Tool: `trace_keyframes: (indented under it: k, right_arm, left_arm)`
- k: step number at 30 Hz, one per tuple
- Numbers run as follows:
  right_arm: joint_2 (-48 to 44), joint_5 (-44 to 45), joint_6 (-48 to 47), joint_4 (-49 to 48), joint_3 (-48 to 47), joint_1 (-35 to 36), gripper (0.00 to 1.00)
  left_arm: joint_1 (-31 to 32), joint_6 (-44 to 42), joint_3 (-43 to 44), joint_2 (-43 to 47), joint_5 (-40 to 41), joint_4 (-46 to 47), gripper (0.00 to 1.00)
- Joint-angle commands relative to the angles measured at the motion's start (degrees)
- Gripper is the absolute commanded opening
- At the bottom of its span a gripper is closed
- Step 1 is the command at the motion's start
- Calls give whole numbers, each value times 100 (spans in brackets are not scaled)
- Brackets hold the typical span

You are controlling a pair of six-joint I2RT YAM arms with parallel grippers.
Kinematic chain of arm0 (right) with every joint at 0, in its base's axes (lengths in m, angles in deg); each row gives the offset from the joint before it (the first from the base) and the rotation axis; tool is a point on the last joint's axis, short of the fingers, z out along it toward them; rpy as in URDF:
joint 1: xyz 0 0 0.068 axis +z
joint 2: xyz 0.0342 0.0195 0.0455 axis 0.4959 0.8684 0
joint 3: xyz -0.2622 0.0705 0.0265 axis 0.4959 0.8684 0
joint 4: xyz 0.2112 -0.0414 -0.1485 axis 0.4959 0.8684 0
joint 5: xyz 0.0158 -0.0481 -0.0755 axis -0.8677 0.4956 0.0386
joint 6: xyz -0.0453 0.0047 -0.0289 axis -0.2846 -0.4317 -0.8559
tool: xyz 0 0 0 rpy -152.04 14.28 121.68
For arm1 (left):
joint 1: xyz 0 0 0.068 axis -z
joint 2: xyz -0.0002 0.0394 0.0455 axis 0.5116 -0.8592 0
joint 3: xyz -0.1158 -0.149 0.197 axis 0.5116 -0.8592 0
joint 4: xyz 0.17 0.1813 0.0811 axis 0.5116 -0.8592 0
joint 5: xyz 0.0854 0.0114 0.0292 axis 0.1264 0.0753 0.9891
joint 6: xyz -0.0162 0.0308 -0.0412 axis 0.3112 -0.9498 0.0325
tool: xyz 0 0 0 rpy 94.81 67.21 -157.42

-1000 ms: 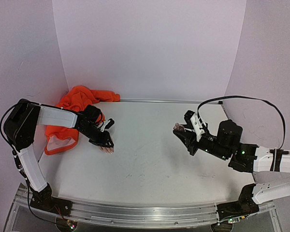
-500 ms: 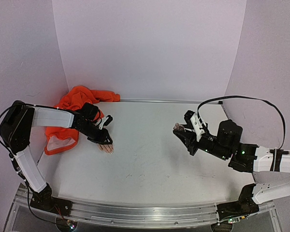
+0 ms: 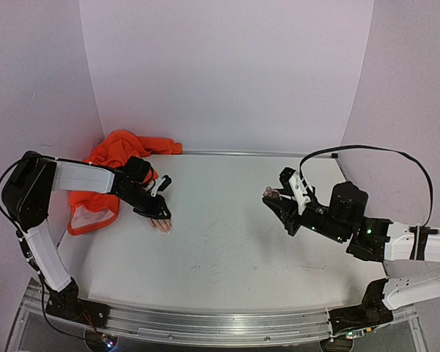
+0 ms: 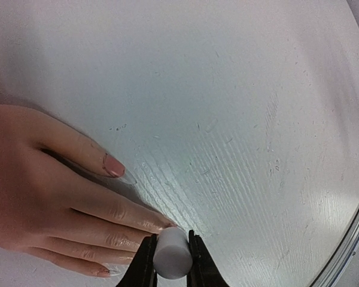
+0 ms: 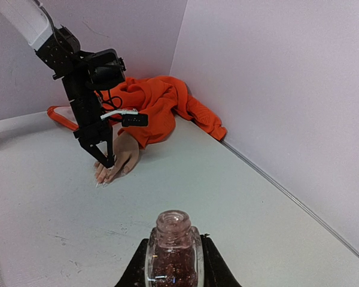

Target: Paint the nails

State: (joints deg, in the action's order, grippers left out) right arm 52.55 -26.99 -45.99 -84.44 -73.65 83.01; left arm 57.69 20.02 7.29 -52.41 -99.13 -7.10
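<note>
The flesh-coloured mannequin hand [image 3: 161, 225] lies flat on the white table, its wrist in an orange sleeve [image 3: 114, 157]. In the left wrist view the hand [image 4: 42, 197] fills the left side. The thumb nail [image 4: 113, 165] looks pinkish and the little-finger nail [image 4: 106, 272] reddish. My left gripper [image 4: 172, 258] is shut on a pale cylindrical cap [image 4: 170, 251] right over a fingertip; any brush below the cap is hidden. My right gripper [image 5: 173, 263] is shut on an uncapped glass bottle [image 5: 173, 254] of red glitter polish, held upright at the table's right [image 3: 270, 193].
The orange garment [image 5: 158, 98] is bunched in the back left corner against the pale walls. A metal strip [image 3: 235, 153] runs along the table's back edge, and a rail [image 3: 205, 323] carries both arm bases in front. The right arm's black cable [image 3: 381, 150] loops above it.
My left gripper has drawn back slightly toward the sleeve over the fingers. The right arm and bottle have not moved.
</note>
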Motion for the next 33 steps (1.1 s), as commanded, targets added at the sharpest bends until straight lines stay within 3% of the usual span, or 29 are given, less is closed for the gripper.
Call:
trace_keyframes:
  k: [1, 33]
  right_arm:
    - [-23, 5, 42, -476, -17, -23, 0]
    - [-21, -3, 54, -489, -8, -37, 0]
  left_arm:
    - [-55, -73, 318, -78, 40, 96, 0]
    - [-58, -108, 309, -179, -133, 8, 0]
